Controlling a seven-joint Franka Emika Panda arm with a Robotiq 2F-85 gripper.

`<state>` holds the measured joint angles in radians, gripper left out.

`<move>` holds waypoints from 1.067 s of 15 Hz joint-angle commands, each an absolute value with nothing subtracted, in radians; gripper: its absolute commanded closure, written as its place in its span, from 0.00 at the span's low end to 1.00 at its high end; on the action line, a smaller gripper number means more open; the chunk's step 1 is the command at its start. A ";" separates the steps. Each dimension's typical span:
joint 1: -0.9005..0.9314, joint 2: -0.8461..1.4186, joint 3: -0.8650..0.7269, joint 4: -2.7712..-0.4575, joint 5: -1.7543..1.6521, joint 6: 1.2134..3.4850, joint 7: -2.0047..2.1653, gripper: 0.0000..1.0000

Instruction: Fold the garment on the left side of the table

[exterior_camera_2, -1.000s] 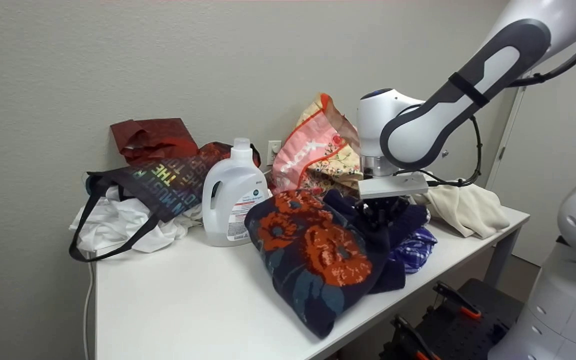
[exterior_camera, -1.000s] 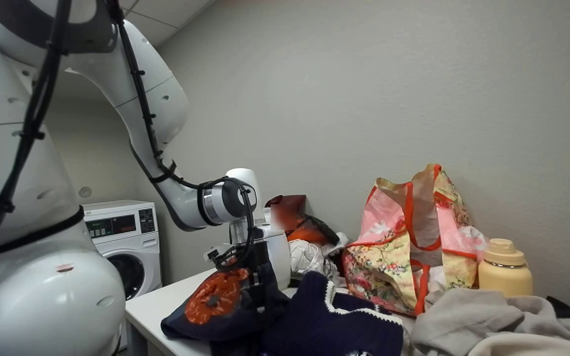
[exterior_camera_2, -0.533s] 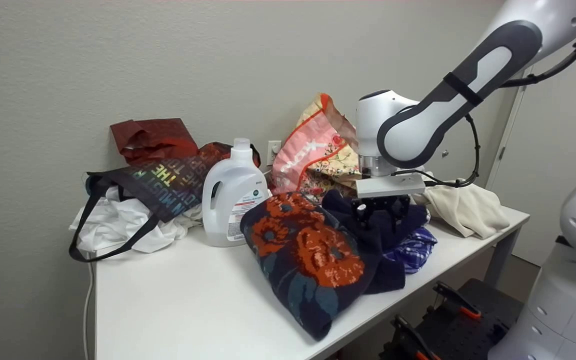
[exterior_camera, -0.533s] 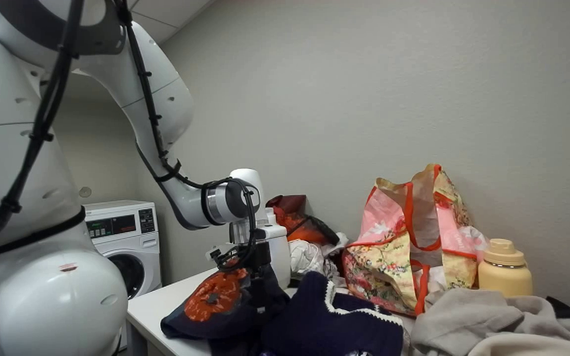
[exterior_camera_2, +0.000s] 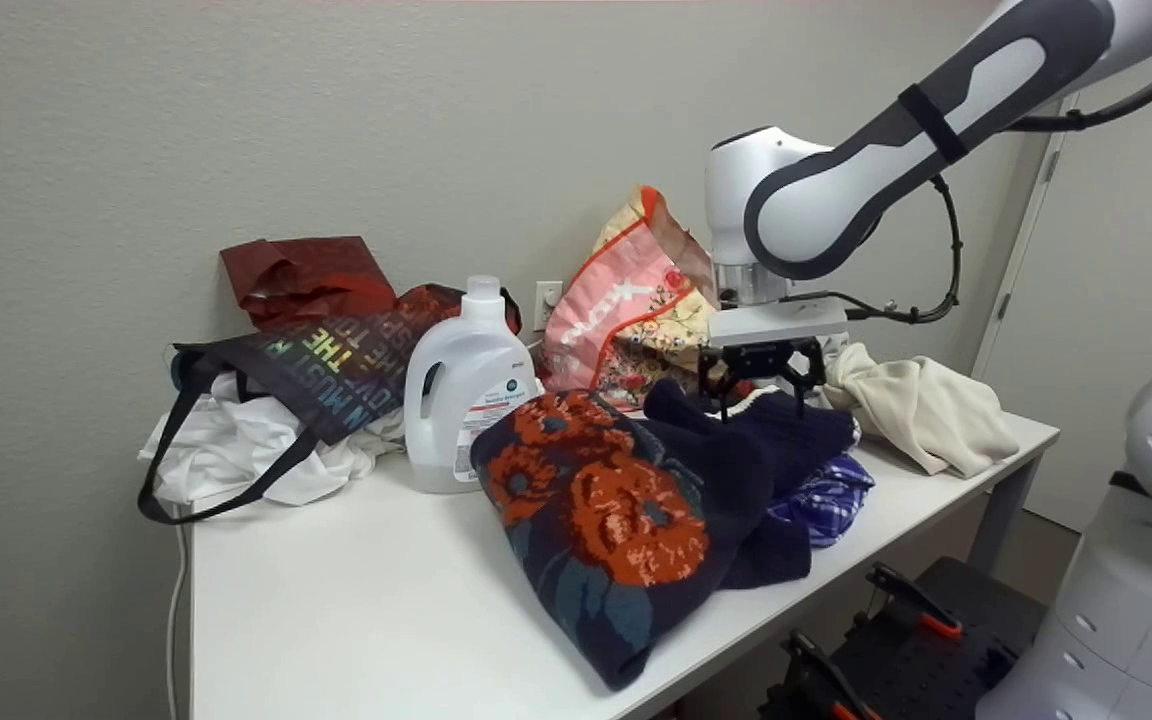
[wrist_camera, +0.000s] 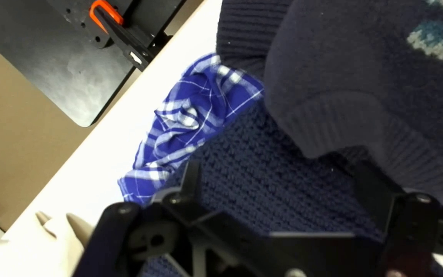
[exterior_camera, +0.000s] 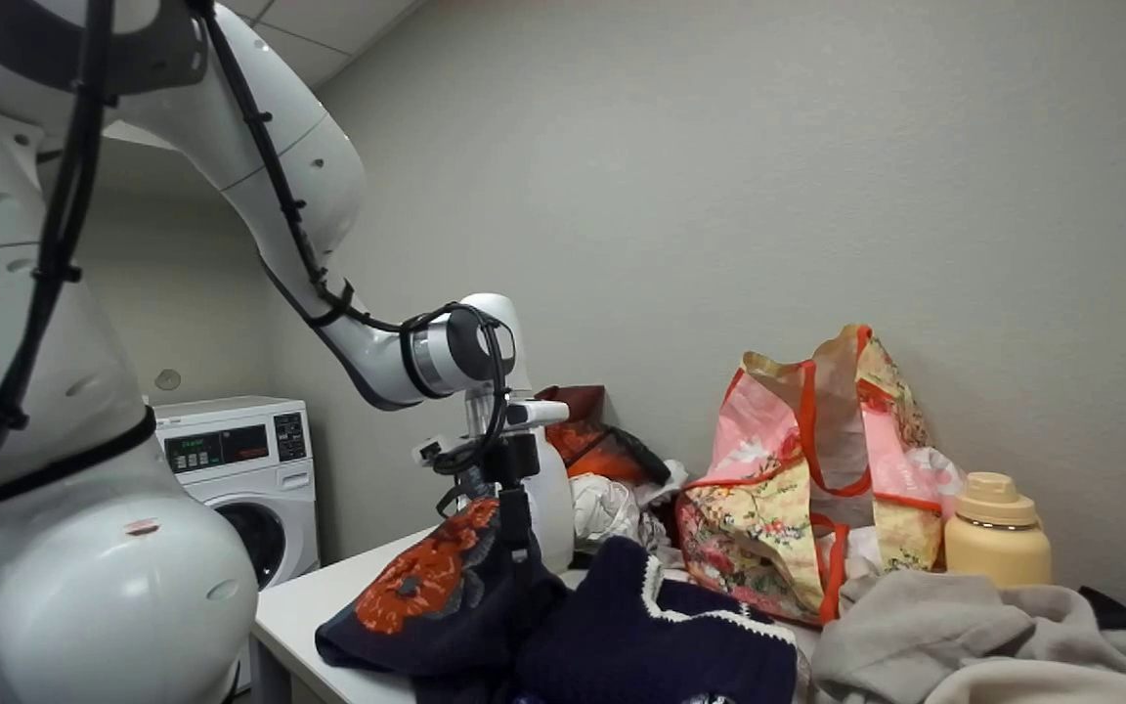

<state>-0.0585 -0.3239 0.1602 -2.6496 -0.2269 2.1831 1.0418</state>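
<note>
Pincer (exterior_camera_2: pixel 762 410): I'm hovering it over navy knit (wrist_camera: pixel 275 188), fingers (wrist_camera: pixel 375 192) standing apart.
Flowered sweater (exterior_camera_2: pixel 616 520): lying left of the pincer in an exterior view, long axis running from beside the detergent jug (exterior_camera_2: pixel 466 400) frontward.
White table (exterior_camera_2: pixel 336 580): its front edge passing near the sweater's tip, leftward surface giving me room.

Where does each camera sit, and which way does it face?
An exterior view: seemingly set low, near the robot arm, which fills the left; it faces the wall, with a washing machine beyond and the gripper near the centre.
An exterior view: looking slightly down across the table toward the same wall; arm and gripper show at right, before a door.
Wrist view: carried on the arm, looking down past the gripper's parted fingers at dark blue knit and plaid cloth.
Both exterior views share the flowered garment and floral bag.
</note>
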 commanded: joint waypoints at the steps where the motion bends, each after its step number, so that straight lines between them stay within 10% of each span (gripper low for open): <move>1: -0.034 -0.382 0.137 -2.627 -0.171 2.154 0.998 0.00; 16: 0.046 -0.153 0.149 -2.516 -0.001 2.381 0.893 0.00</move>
<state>0.0240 -0.2163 0.1574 -2.5765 -0.0590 2.3841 0.9436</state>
